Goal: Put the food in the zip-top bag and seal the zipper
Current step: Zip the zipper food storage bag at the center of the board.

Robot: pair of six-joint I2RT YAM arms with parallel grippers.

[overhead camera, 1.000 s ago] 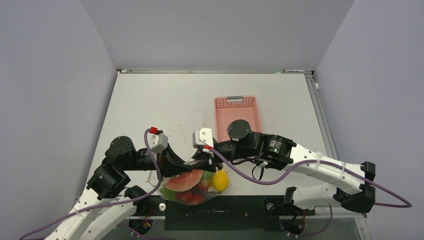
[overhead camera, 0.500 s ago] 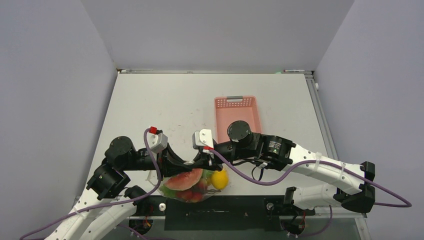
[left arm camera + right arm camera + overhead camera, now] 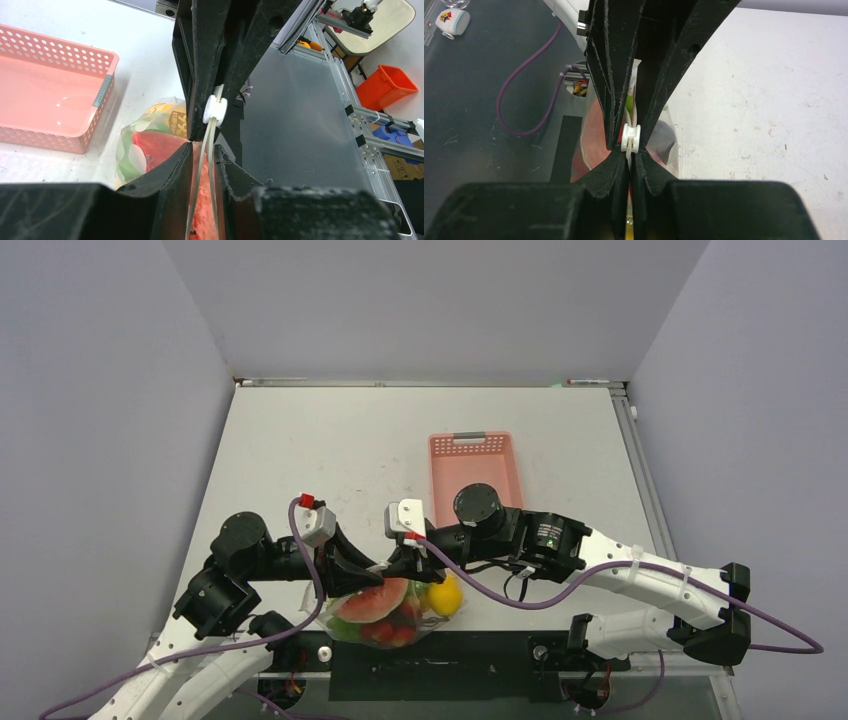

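- Since 1 s ago: the left gripper (image 3: 202, 150) has eased off a hair, and the yellow fruit (image 3: 445, 597) has crept slightly up toward the arms. The bag barely shifts.
- Nearest, at the table's (image 3: 300, 460) front edge: the zip-top bag (image 3: 131, 150) hangs under both grippers with the food (image 3: 375, 602) already inside, red slice on top.
- The zipper (image 3: 200, 175) runs through the left jaws, which stand narrowly apart around it. I cannot tell if the pads press it.
- The white slider (image 3: 630, 139) sits on the strip between the 2 grippers.
- The right gripper (image 3: 630, 161) is pressed together on the zipper, just behind the slider.
- Farther back: the pink basket (image 3: 470, 445), well apart from the bag.
- Handling, my read: the film is thin, soft and slick, the load is light but makes it sag. The strip is the only stiff part, so hold there, 1 pinch each side of the slider, and pull along the strip line.
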